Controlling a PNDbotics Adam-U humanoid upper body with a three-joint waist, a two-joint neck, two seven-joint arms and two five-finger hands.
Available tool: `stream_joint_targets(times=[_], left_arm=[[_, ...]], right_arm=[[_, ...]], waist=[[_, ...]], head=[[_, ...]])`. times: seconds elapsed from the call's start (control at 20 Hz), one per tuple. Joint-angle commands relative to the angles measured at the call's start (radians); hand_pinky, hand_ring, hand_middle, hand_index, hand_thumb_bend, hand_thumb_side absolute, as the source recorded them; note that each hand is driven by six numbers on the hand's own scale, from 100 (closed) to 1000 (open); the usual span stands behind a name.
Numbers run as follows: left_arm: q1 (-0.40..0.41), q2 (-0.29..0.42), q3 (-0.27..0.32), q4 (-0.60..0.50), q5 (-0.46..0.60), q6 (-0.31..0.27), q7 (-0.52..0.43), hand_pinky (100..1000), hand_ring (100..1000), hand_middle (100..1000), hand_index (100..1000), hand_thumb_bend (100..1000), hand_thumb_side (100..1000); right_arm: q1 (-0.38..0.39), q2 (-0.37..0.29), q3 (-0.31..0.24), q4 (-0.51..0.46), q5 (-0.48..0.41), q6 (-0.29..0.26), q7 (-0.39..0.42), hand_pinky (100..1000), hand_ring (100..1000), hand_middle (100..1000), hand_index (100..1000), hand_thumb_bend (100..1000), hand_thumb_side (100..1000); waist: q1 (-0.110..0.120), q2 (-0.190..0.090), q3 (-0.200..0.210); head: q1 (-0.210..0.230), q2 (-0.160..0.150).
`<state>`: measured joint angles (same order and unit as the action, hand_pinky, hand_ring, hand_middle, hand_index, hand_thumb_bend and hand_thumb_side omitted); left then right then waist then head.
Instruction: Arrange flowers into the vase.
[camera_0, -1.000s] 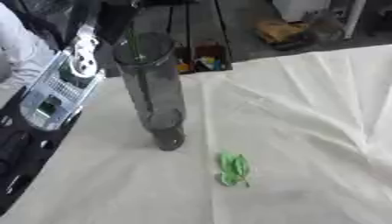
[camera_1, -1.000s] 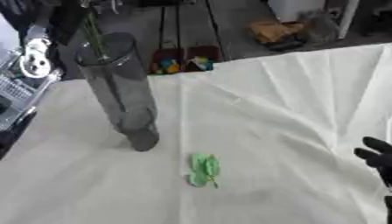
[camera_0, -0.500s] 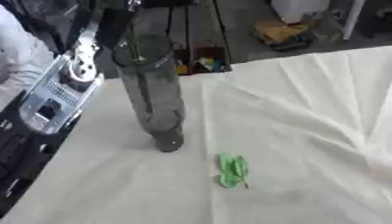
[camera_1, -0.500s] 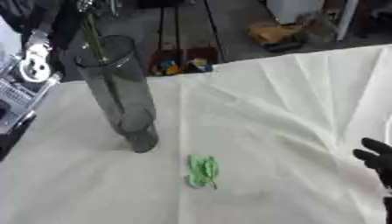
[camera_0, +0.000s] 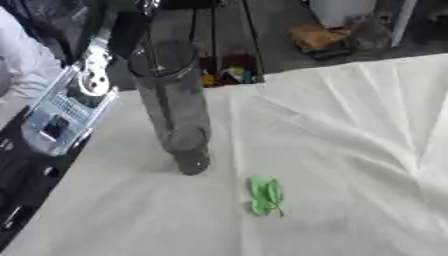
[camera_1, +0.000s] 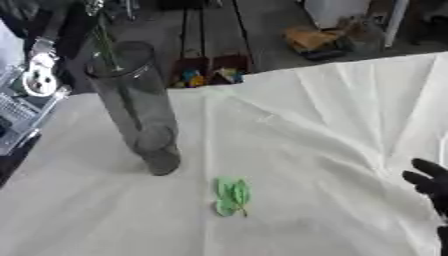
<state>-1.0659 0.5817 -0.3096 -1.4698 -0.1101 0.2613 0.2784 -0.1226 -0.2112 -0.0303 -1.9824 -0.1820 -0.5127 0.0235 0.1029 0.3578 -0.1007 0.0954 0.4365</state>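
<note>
A tall dark glass vase (camera_0: 175, 115) stands upright on the white cloth, left of centre. A thin green stem (camera_1: 109, 50) runs down from above the rim into the vase. My left arm (camera_0: 87, 85), silver and black, comes in from the upper left beside the vase. The left hand (camera_0: 131, 22) is a dark shape at the top edge above the rim, mostly cut off. A small green leaf (camera_0: 267, 195) lies flat on the cloth, in front and to the right of the vase. My right hand (camera_1: 429, 185) rests open at the lower right edge, fingers pointing left.
The white cloth (camera_0: 350, 130) is creased and covers the table to its far edge. The grey device (camera_0: 52, 115) at the left is part of my left arm. Beyond the far edge, coloured items (camera_0: 223, 75) and a brown object (camera_0: 319, 37) sit on the floor.
My left arm has stayed beside the vase. The vase, the leaf and my right hand have stayed in place.
</note>
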Motion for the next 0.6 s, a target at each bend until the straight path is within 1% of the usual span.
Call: stream_joint_targets(times=[0.05, 0.25, 0.4, 0.6], left_arm=[[-0.013, 0.024, 0.005, -0.012, 0.008, -0.007, -0.001, 478, 726, 754, 787, 100, 1000], [-0.014, 0.017, 0.007, -0.014, 0.021, -0.006, 0.003, 474, 710, 718, 781, 100, 1000], [-0.018, 0.008, 0.017, -0.02, 0.055, -0.008, 0.031, 471, 699, 708, 805, 100, 1000], [-0.018, 0.007, 0.017, -0.023, 0.093, -0.008, 0.073, 470, 698, 705, 804, 100, 1000]], right_arm=[[-0.006, -0.003, -0.004, -0.018, -0.003, 0.002, 0.001, 786, 828, 551, 682, 100, 1000], [-0.006, -0.004, -0.004, -0.018, -0.005, 0.004, 0.001, 788, 829, 551, 683, 100, 1000], [-0.006, -0.004, -0.004, -0.018, -0.005, 0.007, 0.0, 788, 829, 551, 683, 100, 1000], [-0.005, -0.006, -0.004, -0.018, -0.008, 0.007, -0.003, 788, 829, 551, 683, 100, 1000]], waist=[[-0.006, -0.017, 0.002], [-0.006, -0.017, 0.002], [-0.006, -0.019, 0.002], [-0.006, -0.021, 0.001]], head=[[-0.002, -0.013], [-0.003, -0.013], [-0.002, -0.014], [-0.003, -0.015]])
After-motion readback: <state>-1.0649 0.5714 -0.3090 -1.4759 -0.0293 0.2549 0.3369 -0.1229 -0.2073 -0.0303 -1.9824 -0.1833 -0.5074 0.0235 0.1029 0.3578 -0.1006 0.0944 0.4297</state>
